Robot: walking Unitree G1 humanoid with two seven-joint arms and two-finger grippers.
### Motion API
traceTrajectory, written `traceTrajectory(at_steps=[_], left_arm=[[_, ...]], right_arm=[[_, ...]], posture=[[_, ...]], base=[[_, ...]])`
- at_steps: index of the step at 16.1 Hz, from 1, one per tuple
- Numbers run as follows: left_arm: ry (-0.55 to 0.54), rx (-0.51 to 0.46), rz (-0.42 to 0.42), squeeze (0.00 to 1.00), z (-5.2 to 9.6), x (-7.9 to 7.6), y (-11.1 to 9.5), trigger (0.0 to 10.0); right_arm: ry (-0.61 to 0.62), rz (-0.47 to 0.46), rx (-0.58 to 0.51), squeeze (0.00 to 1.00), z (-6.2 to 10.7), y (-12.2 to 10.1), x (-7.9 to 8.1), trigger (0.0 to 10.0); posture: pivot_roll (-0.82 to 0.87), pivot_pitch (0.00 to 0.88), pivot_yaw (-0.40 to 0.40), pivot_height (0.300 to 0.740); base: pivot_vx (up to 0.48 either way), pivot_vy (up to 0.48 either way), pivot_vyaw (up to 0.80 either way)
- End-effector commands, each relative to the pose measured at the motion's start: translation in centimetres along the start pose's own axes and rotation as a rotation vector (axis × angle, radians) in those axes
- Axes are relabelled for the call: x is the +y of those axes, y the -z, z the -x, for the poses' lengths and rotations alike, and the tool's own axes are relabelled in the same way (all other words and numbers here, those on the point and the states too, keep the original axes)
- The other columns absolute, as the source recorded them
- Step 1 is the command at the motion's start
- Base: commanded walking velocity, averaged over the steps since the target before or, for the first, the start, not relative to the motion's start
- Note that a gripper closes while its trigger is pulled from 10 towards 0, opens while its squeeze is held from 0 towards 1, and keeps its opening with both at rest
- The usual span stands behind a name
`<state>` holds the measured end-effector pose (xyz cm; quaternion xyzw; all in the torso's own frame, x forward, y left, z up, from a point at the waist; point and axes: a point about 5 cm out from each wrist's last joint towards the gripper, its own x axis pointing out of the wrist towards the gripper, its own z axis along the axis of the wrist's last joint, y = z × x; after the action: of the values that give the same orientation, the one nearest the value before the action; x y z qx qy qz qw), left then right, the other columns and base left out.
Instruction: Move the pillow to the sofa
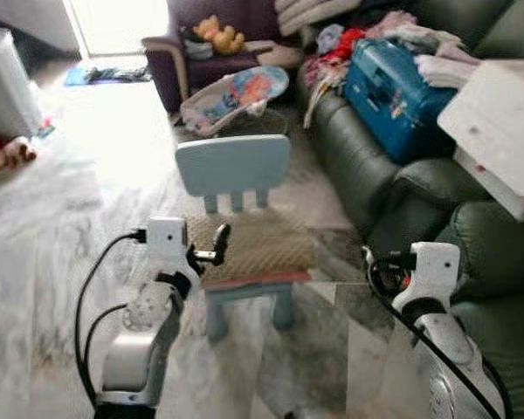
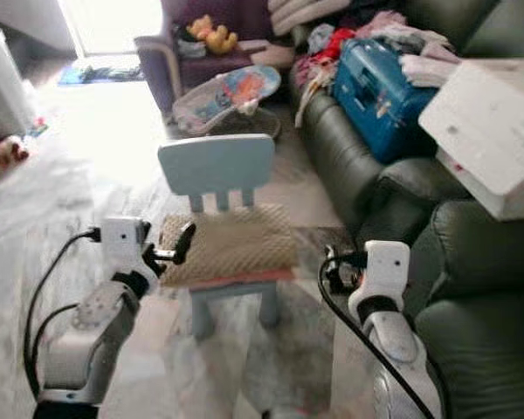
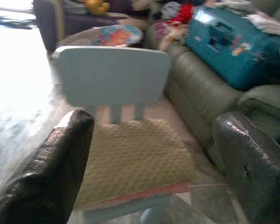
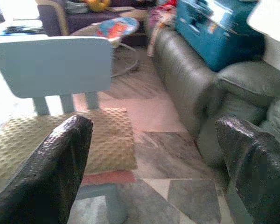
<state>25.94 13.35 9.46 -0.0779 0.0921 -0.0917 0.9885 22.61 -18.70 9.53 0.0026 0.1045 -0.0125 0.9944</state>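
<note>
The tan pillow [image 1: 255,246] lies mid-frame on the small blue chair [image 1: 236,170], so both wide-open, empty grippers, left gripper [image 1: 211,249] and right gripper [image 1: 373,262], should probably close on its opposite edges before lifting toward the sofa [image 1: 358,157].

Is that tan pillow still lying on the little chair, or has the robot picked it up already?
On the chair. The pillow lies flat on the blue chair seat; the left gripper sits open in the air, not holding it.

Glare washes the marble floor [image 1: 61,201] before a purple armchair [image 1: 179,61].
</note>
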Motion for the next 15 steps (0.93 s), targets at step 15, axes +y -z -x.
traceTrajectory(at_steps=[15], left_arm=[[-0.082,-0.010,-0.056,0.00,-0.15,1.57,-0.49,10.0]], right_arm=[[-0.021,-0.009,0.002,0.00,-0.23,0.52,0.68,10.0]], posture=[[-0.04,0.000,-0.018,0.740]], base=[[0.000,-0.171,0.00]])
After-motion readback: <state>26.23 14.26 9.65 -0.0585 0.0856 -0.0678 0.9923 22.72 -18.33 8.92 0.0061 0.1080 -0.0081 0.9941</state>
